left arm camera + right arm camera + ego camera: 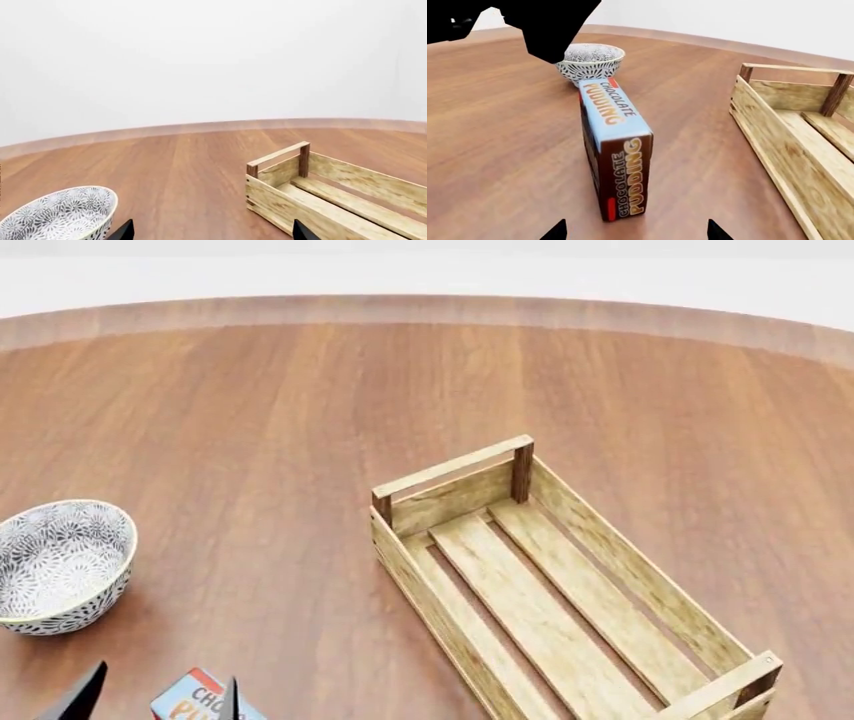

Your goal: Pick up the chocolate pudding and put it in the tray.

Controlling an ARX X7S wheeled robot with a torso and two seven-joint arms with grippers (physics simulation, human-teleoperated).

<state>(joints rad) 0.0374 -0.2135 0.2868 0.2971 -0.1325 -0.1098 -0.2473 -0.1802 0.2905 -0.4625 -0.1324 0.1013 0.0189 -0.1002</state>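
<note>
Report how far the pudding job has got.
Nothing is done yet: the tray holds nothing. The chocolate pudding stands on the table near the bowl, ungripped. The right claw faces it, open. Grasping, lifting and placing remain.

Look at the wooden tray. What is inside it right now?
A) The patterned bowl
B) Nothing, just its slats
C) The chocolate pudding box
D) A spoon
B: in the head view the tray shows only bare slats, while the chocolate pudding stands on the table outside it, between the tray and the bowl.
</note>
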